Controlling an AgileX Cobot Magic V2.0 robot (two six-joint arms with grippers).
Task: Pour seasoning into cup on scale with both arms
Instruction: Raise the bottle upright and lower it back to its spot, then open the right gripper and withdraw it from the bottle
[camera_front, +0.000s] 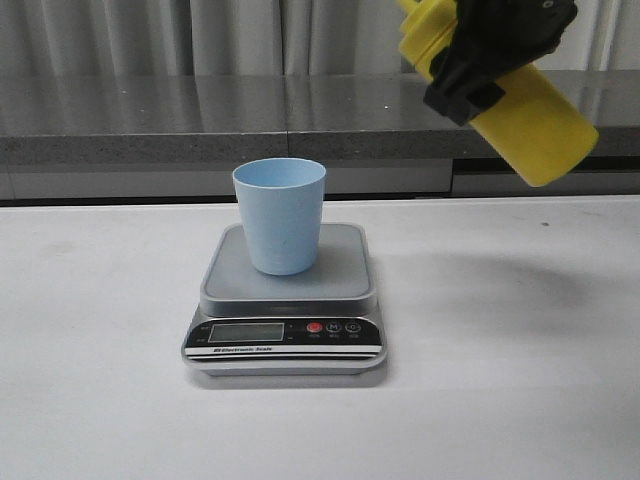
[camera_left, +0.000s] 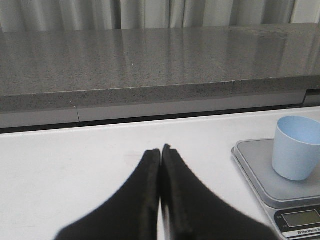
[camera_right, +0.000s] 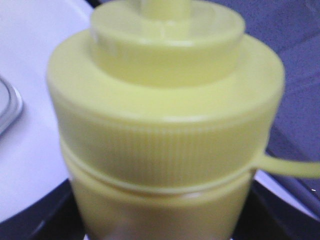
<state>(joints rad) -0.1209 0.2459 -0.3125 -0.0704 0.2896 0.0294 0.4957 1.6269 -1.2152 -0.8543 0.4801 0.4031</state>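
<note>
The pale blue cup (camera_front: 280, 215) stands upright on the silver-grey scale (camera_front: 285, 300) at the table's middle. High at the upper right, my right gripper (camera_front: 480, 60) is shut on the yellow seasoning bottle (camera_front: 535, 125), which is tilted with its base down to the right and its top cut off by the frame's edge. In the right wrist view the ribbed bottle (camera_right: 165, 125) fills the frame, a thin tether running off one side. My left gripper (camera_left: 161, 150) is shut and empty, high over the table, with the cup (camera_left: 296, 148) and scale (camera_left: 260, 170) off to one side.
A grey stone counter ledge (camera_front: 200, 115) runs along the back of the white table (camera_front: 100, 400), with curtains behind it. The scale's black panel (camera_front: 285, 335) with LCD and red button faces the front edge.
</note>
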